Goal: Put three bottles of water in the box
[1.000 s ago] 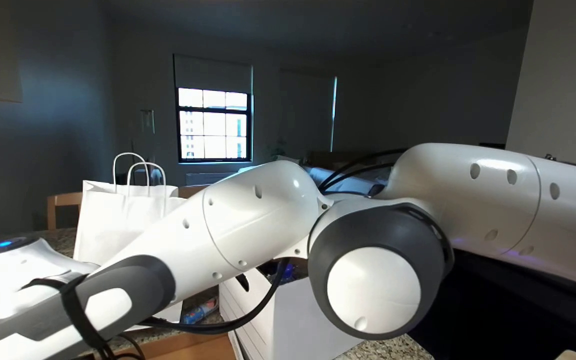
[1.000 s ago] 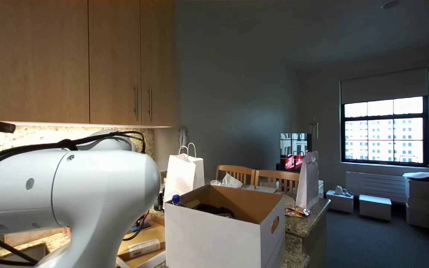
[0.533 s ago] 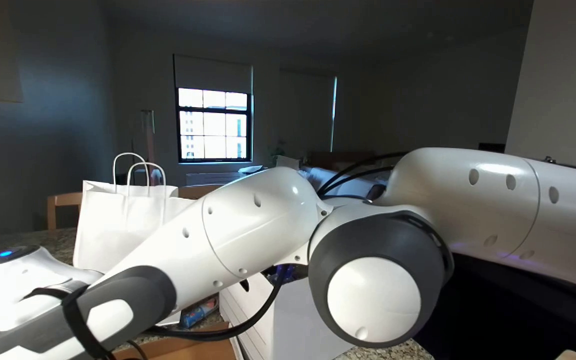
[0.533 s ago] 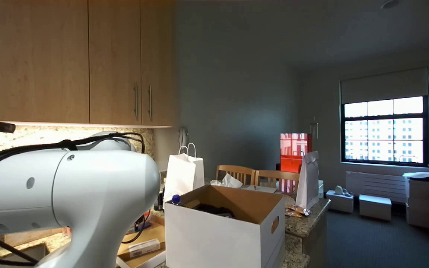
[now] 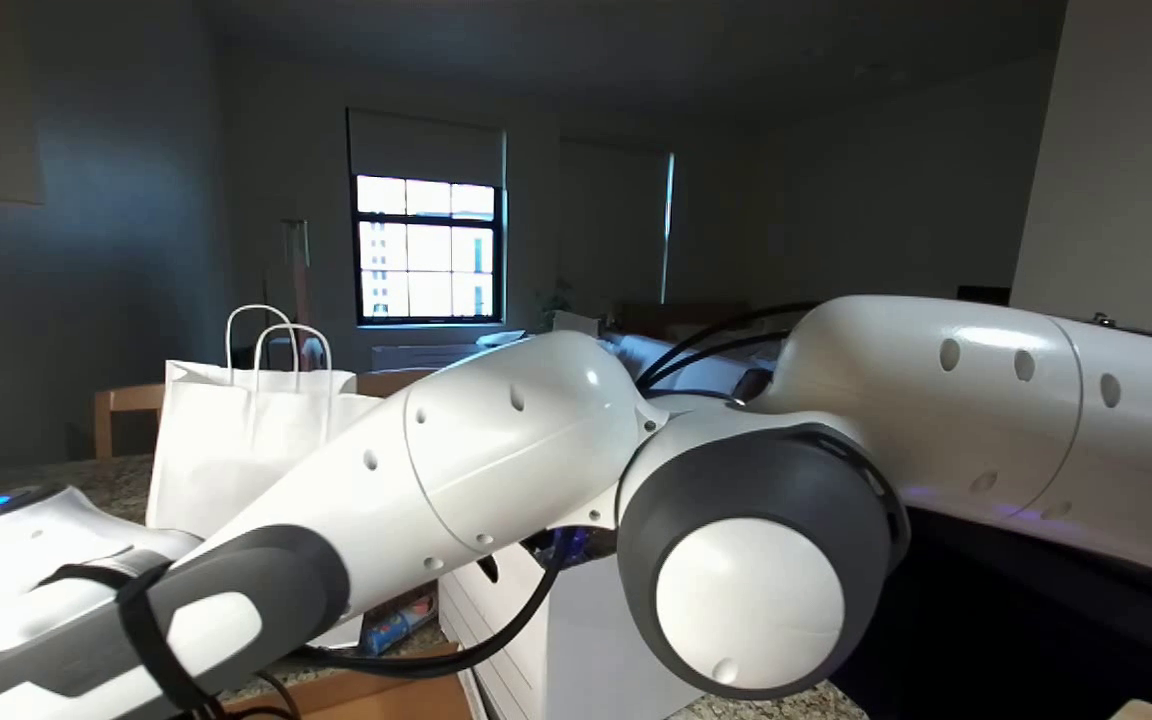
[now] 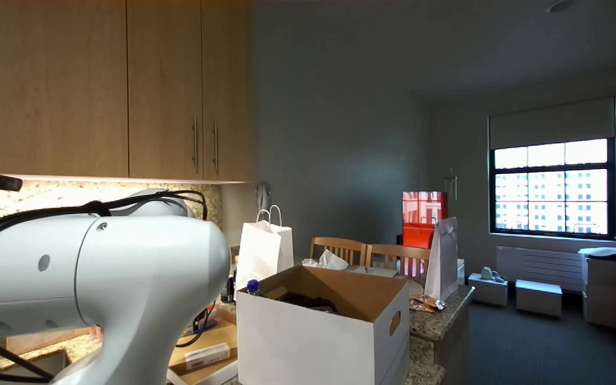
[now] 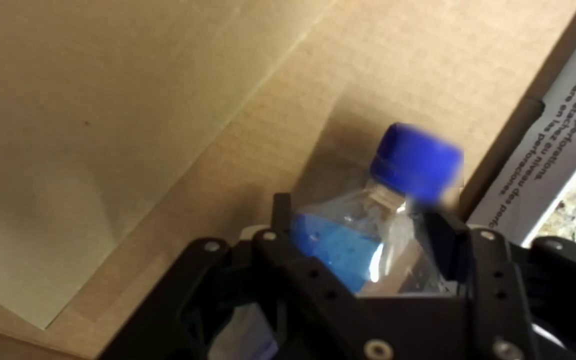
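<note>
One bottle of water (image 7: 373,232) filled the gap of my pincer (image 7: 361,216), which I judged to be still open around it, a side of the grip beside each flank near the shoulder. Its long axis ran aslant, not straight out along my reach: the blue cap (image 7: 418,162) pointed ahead and toward the right of the wrist view. Brown cardboard (image 7: 418,65) lay beneath, and a white printed edge (image 7: 548,135) stood near the cap; whether the bottle was resting or raised I could not tell. The box (image 6: 308,339) for it was outside my wrist's sight, open-topped in an exterior view, with a second bottle (image 6: 253,287) apparently inside at one corner, so I reckoned a grip, a lift and a carry came next. My bottle was clear plastic, glossy under the light, with a bright blue label (image 7: 335,250); its cap looked blurred along one side.
</note>
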Controlling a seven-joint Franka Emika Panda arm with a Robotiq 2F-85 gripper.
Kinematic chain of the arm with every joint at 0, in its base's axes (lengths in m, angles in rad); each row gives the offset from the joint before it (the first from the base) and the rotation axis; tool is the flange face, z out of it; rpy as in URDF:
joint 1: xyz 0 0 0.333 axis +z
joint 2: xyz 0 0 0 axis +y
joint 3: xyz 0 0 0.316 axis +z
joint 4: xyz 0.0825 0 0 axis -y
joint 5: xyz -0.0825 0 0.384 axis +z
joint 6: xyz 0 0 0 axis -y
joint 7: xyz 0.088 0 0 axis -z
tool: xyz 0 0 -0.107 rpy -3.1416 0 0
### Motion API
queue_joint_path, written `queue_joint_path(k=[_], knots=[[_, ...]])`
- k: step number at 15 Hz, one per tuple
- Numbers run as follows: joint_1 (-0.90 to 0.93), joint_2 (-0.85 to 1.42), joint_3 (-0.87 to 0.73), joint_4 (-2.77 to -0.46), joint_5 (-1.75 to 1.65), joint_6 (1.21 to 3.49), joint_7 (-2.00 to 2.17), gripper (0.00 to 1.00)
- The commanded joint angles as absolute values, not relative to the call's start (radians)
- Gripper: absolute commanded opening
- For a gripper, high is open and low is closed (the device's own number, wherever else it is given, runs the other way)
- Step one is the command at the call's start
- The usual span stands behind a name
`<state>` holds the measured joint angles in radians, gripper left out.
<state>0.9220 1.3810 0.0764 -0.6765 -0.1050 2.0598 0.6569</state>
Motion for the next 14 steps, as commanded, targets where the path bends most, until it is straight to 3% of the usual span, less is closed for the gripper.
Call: queue_joint_path(k=[1, 3, 13, 14], knots=[[0.932, 1.373, 0.059, -0.648, -0.110, 2.011, 0.701, 0.95], [0.932, 1.372, 0.057, -0.636, -0.109, 1.996, 0.711, 1.00], [0.930, 1.385, 0.108, -0.624, -0.060, 1.900, 0.780, 1.00], [0.932, 1.387, 0.109, -0.621, -0.061, 1.905, 0.791, 0.75]])
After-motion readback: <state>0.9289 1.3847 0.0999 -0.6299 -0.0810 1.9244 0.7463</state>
